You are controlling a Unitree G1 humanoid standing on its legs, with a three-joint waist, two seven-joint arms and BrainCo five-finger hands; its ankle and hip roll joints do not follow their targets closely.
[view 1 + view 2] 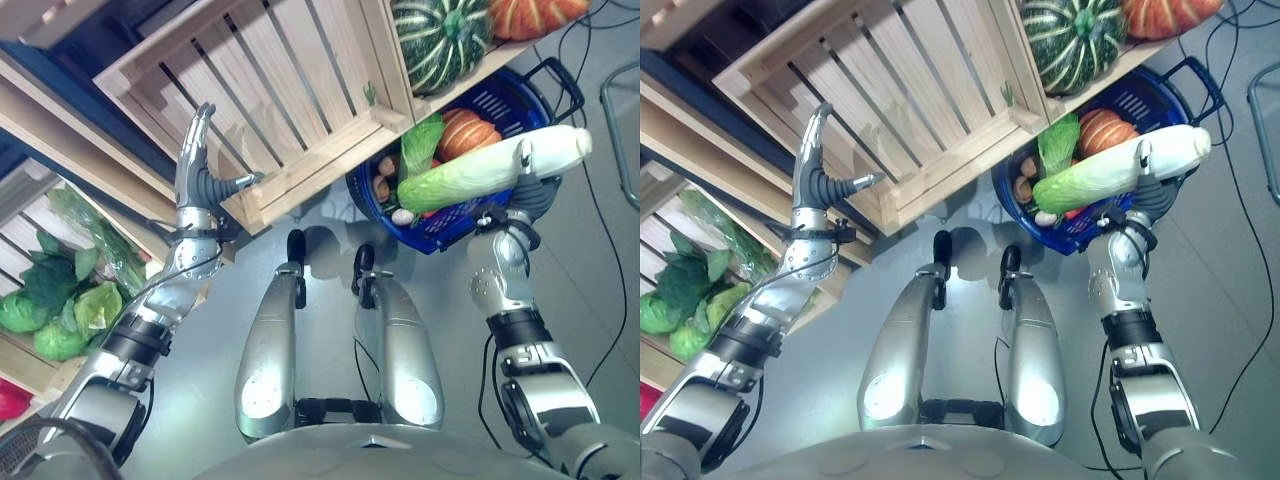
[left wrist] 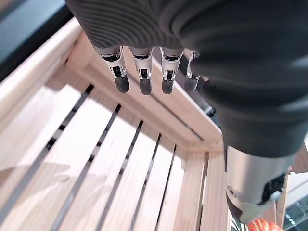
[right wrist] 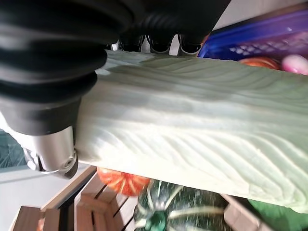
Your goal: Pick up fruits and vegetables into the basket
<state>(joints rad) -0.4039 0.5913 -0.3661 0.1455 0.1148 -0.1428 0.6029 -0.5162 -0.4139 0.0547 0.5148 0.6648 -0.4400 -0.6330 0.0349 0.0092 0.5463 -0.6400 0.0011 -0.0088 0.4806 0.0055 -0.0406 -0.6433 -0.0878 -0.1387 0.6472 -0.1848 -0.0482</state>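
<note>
Holding a long pale-green cabbage (image 1: 480, 168) crosswise, the right hand (image 1: 522, 152) has its fingers curled round the white stem end; the leafy end reaches over the blue basket (image 1: 500, 105). In the right wrist view the cabbage (image 3: 192, 130) lies tight against the hand's dark cover. Basket contents: an orange pumpkin (image 1: 466, 133), a green leafy vegetable (image 1: 420, 143), some small brown and pale items too small to identify. Left hand (image 1: 195, 150) raised at the open front of an empty slatted wooden crate (image 1: 290, 90), fingers (image 2: 144, 82) straight and released, grasping nothing. A striped green squash (image 1: 440, 40) and another orange pumpkin (image 1: 530, 15) sit in the adjoining crate just above the basket. Leafy greens (image 1: 60, 300) lie in a lower crate at far left.
</note>
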